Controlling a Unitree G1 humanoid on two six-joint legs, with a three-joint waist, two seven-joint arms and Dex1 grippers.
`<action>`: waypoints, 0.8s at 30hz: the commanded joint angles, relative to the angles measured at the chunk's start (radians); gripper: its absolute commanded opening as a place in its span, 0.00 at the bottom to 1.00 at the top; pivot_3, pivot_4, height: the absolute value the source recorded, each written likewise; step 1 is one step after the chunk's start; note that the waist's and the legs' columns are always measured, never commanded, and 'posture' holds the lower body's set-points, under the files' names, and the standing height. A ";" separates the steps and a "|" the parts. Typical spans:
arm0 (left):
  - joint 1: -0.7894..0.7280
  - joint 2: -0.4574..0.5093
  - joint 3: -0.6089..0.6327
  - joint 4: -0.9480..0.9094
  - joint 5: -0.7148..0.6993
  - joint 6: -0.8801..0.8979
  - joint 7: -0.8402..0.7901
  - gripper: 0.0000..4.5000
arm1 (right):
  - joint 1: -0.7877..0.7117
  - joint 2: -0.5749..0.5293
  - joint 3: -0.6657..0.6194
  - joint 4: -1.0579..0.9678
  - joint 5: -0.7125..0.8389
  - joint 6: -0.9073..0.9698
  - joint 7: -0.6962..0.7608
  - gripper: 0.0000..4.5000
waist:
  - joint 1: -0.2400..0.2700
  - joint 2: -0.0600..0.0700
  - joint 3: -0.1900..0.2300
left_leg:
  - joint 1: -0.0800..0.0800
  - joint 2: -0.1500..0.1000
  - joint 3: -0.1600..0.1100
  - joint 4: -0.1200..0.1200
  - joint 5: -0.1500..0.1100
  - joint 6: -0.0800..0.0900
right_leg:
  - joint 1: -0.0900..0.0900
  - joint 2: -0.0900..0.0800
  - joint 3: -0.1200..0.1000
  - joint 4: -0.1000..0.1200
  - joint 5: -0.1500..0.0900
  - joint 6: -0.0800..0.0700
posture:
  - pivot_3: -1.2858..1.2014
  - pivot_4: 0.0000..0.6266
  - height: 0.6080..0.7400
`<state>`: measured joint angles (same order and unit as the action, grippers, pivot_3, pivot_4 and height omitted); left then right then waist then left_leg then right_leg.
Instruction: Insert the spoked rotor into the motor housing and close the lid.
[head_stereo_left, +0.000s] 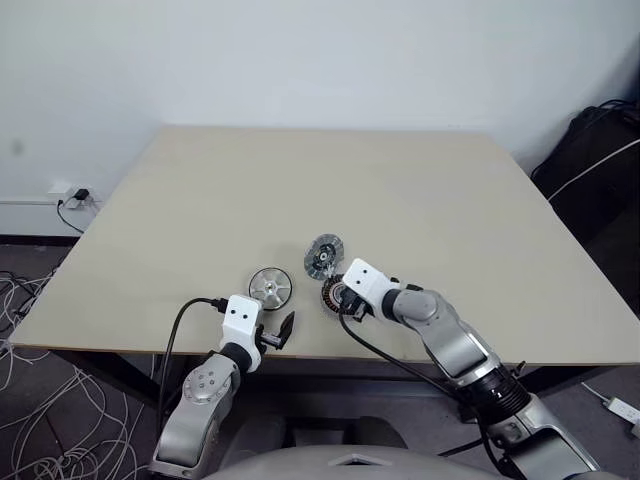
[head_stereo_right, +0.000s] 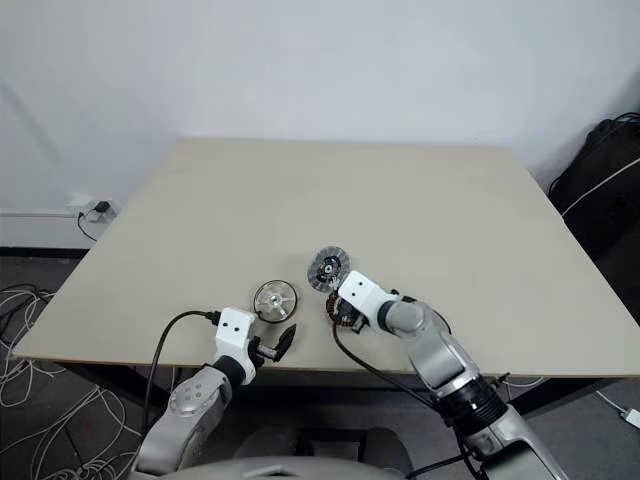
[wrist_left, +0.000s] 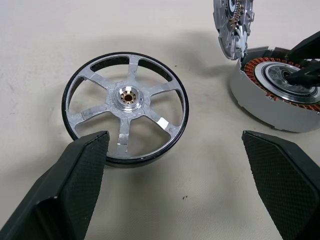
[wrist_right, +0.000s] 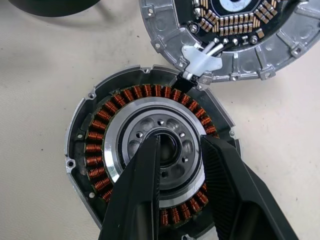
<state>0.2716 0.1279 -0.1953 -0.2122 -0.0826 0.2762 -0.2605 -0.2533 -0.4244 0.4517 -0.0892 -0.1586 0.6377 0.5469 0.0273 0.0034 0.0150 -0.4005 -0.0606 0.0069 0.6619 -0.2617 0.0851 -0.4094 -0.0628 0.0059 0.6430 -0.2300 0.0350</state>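
- Left eye view: the beige table (head_stereo_left: 420, 200) carries all the parts near its front edge. The copper-wound motor housing (head_stereo_left: 338, 294) sits just ahead of the right arm; the spoked rotor (head_stereo_left: 271, 285) lies flat to its left, apart from it; the lid (head_stereo_left: 324, 254), still joined to the housing by a short wire lead, stands tilted up just behind it.
- Motor housing (wrist_right: 150, 160): a stiff, dense-looking metal body that I judge heavy for its size. The copper windings and the thin lead to the lid look like the fragile parts, so the steel centre ring or the outer wall seems the safe place to hold.
- Spoked rotor (wrist_left: 126, 101): rigid, with a thin dark rim, flat silver spokes and a brass-centred hub. It is probably light but slippery on bare metal. A pinch across the rim, or on a spoke close to the hub, looks best, and it should go in level so it does not jam.
- Right gripper (wrist_right: 180, 150): the arm reaches forward and inward, angled steeply down. Its fingers are narrowly parted, their tips at the housing's central bore against the inner ring; whether they truly grip it I cannot tell.
- Left gripper (wrist_left: 175, 150): held low and near level just short of the rotor, fingers spread wide and holding nothing.
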 joint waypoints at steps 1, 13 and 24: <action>-0.006 -0.007 0.003 -0.017 -0.003 -0.023 0.005 1.00 | -0.030 -0.001 0.005 0.007 -0.019 -0.029 0.010 0.30 | 0.000 0.000 0.000 | 0.000 0.000 0.000 0.000 0.000 0.000 | 0.000 0.000 0.000 0.000 0.000 0.000 | 0.52 0.00 1.00; -0.001 -0.013 0.005 -0.018 -0.001 -0.028 0.009 1.00 | -0.057 0.008 0.008 0.062 -0.030 -0.041 0.046 0.22 | -0.007 0.000 0.000 | 0.000 0.000 0.000 0.001 0.000 0.000 | 0.000 0.000 0.000 0.001 0.000 0.000 | 0.52 0.00 1.00; -0.004 -0.010 0.006 -0.023 -0.002 -0.023 0.006 1.00 | -0.044 0.017 -0.009 0.068 -0.026 -0.038 0.053 0.00 | -0.011 -0.001 -0.001 | 0.002 0.000 0.000 0.001 0.000 0.000 | 0.002 0.000 0.000 0.001 0.001 0.000 | 0.52 0.00 1.00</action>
<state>0.2789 0.1206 -0.1926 -0.2122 -0.0822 0.2746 -0.2543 -0.2921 -0.4129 0.4619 -0.0211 -0.1856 0.6029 0.6045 0.0161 0.0024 0.0136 -0.3982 -0.0605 0.0068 0.6629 -0.2616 0.0851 -0.4073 -0.0625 0.0060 0.6443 -0.2294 0.0353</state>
